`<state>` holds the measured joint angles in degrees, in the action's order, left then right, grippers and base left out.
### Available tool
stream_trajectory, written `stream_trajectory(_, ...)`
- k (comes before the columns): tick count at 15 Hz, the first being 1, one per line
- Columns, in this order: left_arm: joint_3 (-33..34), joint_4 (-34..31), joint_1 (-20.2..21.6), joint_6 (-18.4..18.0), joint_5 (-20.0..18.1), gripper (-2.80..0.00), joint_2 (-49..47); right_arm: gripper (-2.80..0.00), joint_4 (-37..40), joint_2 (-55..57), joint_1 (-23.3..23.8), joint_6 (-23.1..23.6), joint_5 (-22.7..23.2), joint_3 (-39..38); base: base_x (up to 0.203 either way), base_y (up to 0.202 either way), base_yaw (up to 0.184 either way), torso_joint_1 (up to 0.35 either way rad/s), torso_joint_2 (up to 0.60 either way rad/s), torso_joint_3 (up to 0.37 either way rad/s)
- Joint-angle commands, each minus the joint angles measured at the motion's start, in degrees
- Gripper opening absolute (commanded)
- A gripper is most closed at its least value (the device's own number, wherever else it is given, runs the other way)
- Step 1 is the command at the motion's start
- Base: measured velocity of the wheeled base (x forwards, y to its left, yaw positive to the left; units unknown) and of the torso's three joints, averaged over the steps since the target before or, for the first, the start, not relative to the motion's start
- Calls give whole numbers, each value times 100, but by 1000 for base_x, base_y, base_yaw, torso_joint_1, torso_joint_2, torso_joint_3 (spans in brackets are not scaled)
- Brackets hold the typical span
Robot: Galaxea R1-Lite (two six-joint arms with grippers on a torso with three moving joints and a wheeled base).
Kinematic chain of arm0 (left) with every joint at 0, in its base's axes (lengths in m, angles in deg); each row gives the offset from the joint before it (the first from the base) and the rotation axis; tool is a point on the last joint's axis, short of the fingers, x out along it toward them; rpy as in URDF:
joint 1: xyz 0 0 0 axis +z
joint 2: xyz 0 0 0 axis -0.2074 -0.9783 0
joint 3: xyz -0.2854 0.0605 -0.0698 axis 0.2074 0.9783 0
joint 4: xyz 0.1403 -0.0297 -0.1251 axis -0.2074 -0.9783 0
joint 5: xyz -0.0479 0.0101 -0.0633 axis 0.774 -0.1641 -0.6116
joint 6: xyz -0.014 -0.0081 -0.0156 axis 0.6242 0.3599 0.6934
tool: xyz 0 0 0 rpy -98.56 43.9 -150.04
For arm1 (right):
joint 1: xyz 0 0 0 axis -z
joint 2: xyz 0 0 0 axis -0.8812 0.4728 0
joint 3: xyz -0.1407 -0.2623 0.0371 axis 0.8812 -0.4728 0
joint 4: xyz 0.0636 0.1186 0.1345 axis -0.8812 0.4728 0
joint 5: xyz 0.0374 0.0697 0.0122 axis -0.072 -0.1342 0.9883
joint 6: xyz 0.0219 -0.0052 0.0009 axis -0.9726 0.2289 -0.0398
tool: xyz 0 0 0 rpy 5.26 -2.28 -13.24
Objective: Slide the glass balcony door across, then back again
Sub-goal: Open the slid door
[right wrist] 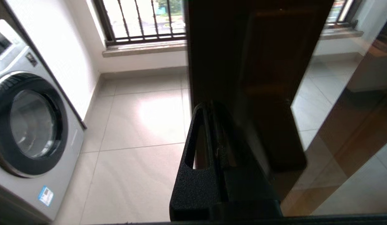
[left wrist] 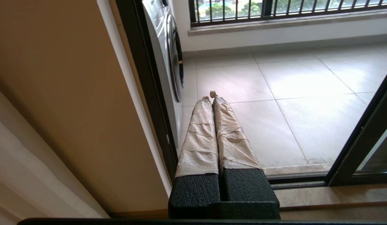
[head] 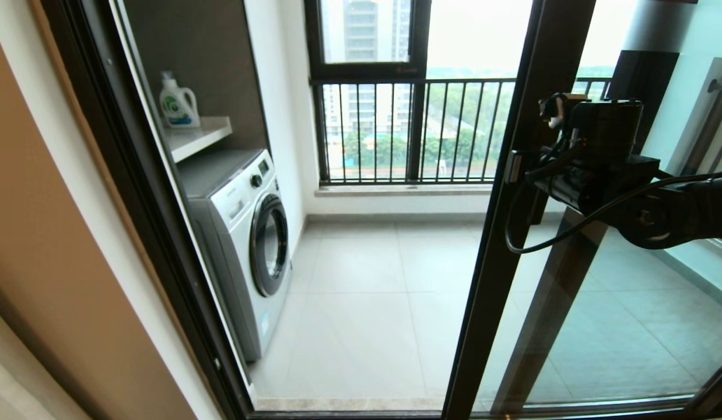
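Your right tool sits hard against the dark frame of the glass balcony door, at handle height; the frame hides its fingertips, so you cannot tell whether it grips anything. The door stands partly slid, the washing machine beyond the gap. Your left tool, fingers pressed together on nothing, hangs low beside the opening.

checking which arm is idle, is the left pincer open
No, in the left wrist view the left pincer has its two taped fingers pressed together, pointing at the balcony floor with nothing between them.
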<state>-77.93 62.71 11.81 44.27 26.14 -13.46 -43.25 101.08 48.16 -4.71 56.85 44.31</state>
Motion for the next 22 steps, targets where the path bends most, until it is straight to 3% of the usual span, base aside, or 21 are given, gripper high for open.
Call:
stream_trajectory(1, 6, 0, -2, -2, 1, -280, -9, -280, -19, -109, -100, 2, 91, 7, 0, 0, 0, 0, 0, 0)
stream_trajectory(7, 0, 0, -1, -2, 1, -280, -9, -280, -19, 270, -306, 48, 206, 498, 0, 0, 0, 0, 0, 0)
stream_trajectory(11, 4, 0, -2, -2, 1, -280, -9, -280, 15, 733, 25, 154, 194, 819, 0, 0, 0, 0, 0, 0)
stream_trajectory(22, 0, 0, -2, -2, 1, -280, -9, -280, -19, 669, 542, 142, 192, 721, 0, 0, 0, 0, 0, 0)
